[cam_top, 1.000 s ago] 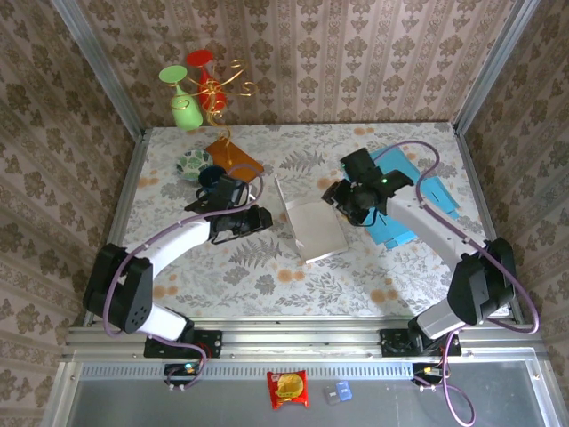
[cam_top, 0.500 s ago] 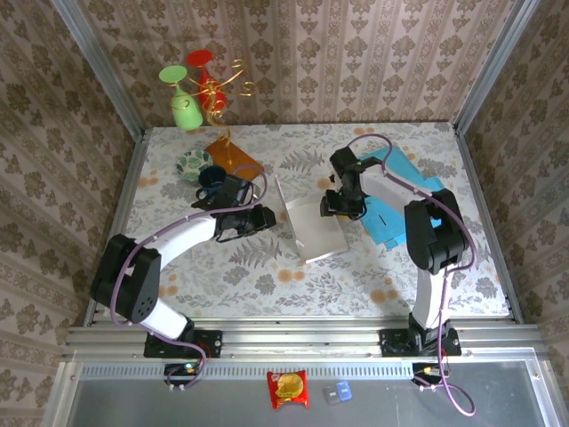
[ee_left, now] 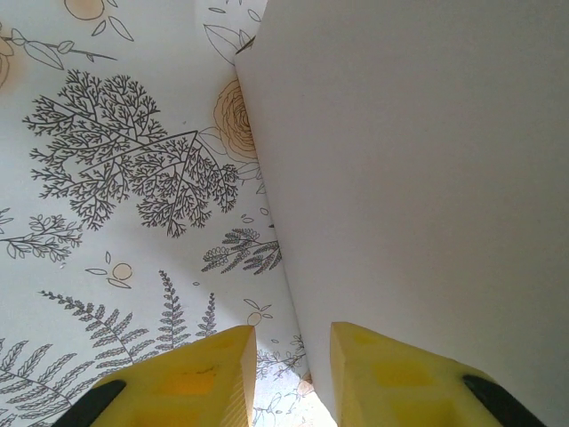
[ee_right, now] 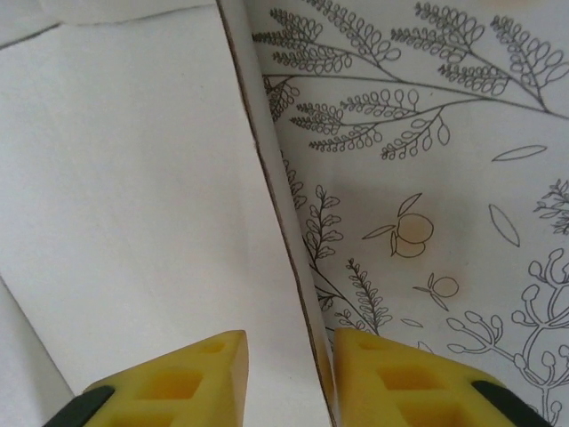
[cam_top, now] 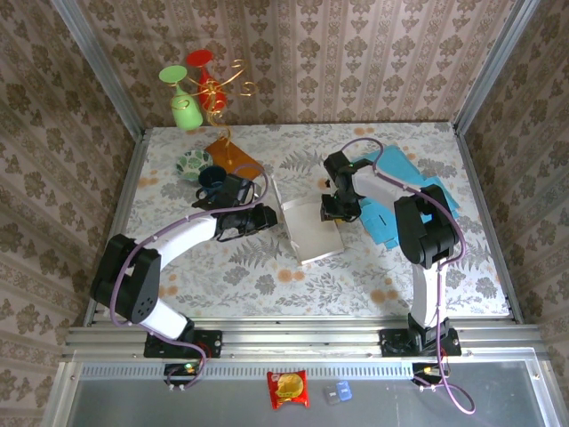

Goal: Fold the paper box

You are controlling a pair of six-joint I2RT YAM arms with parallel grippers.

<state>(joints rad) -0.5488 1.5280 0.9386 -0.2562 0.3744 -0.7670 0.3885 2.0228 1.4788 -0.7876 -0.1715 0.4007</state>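
Swinging inward, right gripper [ee_right: 291, 378] straddles the right edge of the paper box [cam_top: 311, 233], narrowly parted; left gripper [ee_left: 293, 374] likewise straddles its left flap.

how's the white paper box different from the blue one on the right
The white paper box lies mid-table with its left flap raised. The blue box lies flat at the right, partly under the right arm. Both look like unassembled box blanks.

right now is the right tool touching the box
Cannot tell. In the right wrist view the box edge runs into the right tool between its fingers; neither contact nor gap is plain.
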